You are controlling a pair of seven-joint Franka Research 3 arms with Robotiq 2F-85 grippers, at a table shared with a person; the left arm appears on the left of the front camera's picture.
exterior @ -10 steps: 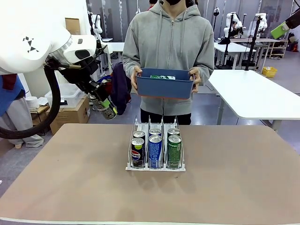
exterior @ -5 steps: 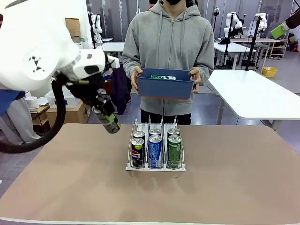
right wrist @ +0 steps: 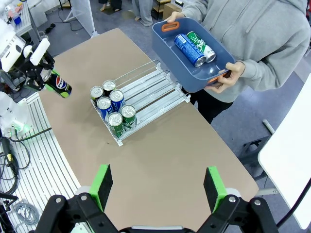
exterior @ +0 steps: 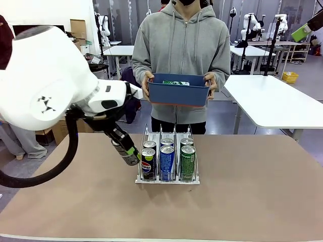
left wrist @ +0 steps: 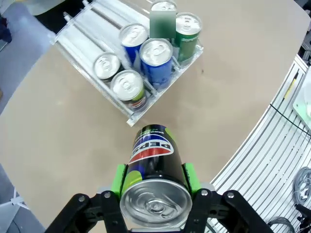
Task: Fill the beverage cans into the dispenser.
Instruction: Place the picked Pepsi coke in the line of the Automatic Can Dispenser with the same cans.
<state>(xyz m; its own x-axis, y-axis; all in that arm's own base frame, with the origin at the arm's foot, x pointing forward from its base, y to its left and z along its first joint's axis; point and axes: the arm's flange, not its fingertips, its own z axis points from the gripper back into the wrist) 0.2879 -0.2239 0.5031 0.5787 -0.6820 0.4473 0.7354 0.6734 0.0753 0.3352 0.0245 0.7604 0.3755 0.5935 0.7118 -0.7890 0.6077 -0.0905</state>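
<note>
My left gripper is shut on a black Pepsi can, tilted and held well above the table, left of the dispenser. In the left wrist view the can sits between the green pads, silver top toward the camera, with the dispenser beyond it. The clear rack holds two cans per lane: Pepsi, blue and green in front. My right gripper hangs open high above the table, far to the right of the dispenser.
A person in a grey hoodie stands at the far edge holding a blue tub. From above, the tub holds a blue can and a green can. Bare tabletop surrounds the rack.
My left gripper has carried the Pepsi can down and to the right, from higher over the table's left side to just beside the dispenser's left lane. The person and tub have stayed still.
</note>
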